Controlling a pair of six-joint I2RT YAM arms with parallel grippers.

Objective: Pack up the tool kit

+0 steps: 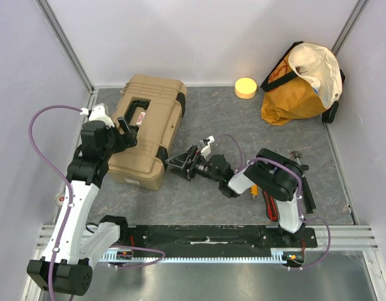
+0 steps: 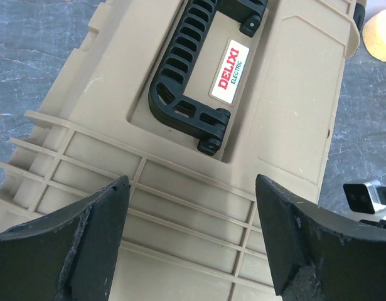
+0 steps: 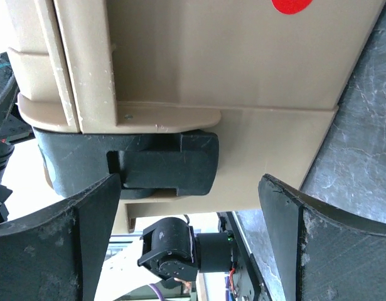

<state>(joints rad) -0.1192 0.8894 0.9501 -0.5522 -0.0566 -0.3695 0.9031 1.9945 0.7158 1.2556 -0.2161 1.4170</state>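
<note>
The tan tool kit (image 1: 149, 119) lies shut on the table at the back left, with its black handle (image 2: 186, 75) and red-white label (image 2: 230, 72) facing up. My left gripper (image 1: 128, 133) is open and empty, hovering above the ribbed lid (image 2: 193, 182) near the handle. My right gripper (image 1: 177, 163) is open and empty, level with the box's right side. In the right wrist view it (image 3: 189, 182) faces a black latch (image 3: 161, 163), which lies between the jaws without being touched.
An orange-yellow cloth bag (image 1: 302, 81) stands at the back right. A yellow round disc (image 1: 245, 87) lies beside it. Several hand tools (image 1: 302, 185) lie by the right arm's base. Grey walls close the left, back and right.
</note>
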